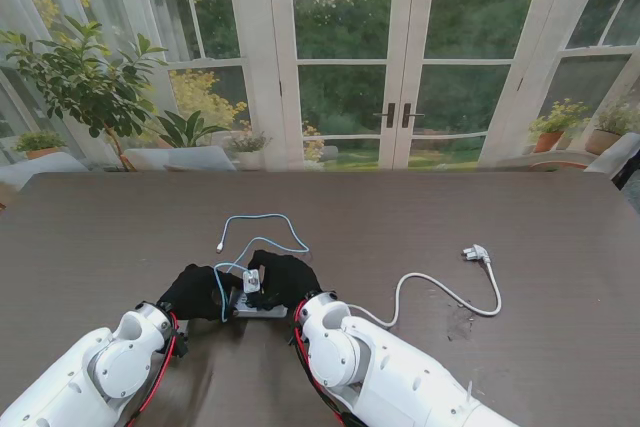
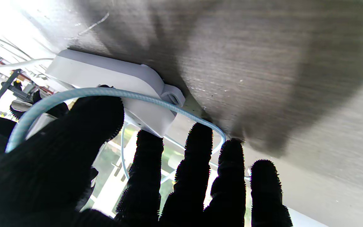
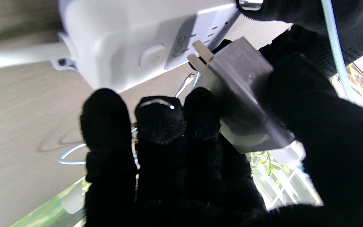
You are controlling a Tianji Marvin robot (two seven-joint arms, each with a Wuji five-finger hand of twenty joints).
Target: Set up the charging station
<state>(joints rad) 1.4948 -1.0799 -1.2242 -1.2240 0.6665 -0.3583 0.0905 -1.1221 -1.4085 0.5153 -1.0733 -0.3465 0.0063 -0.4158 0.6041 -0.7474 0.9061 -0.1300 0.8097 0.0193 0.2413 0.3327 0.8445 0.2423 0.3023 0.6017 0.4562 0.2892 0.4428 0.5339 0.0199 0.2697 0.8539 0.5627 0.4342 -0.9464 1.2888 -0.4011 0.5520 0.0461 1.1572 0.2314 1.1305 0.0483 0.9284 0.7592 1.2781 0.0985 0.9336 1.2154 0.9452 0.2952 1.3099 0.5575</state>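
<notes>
A white power strip (image 1: 262, 310) lies on the dark table close in front of me, between both black-gloved hands. My right hand (image 1: 287, 277) is shut on a silver charger adapter (image 3: 241, 94); its two prongs point at the power strip (image 3: 131, 37) sockets, just short of them. My left hand (image 1: 198, 292) grips the strip's left end, thumb on the power strip (image 2: 112, 85) and fingers stretched along its far side. A light blue cable (image 2: 106, 92) runs over the strip and over that thumb. The blue cable (image 1: 262, 219) loops farther from me, its free end lying loose.
The strip's white power cord (image 1: 440, 292) curves off to the right and ends in a plug (image 1: 475, 253) lying on the table. Glass doors and potted plants stand beyond the table's far edge.
</notes>
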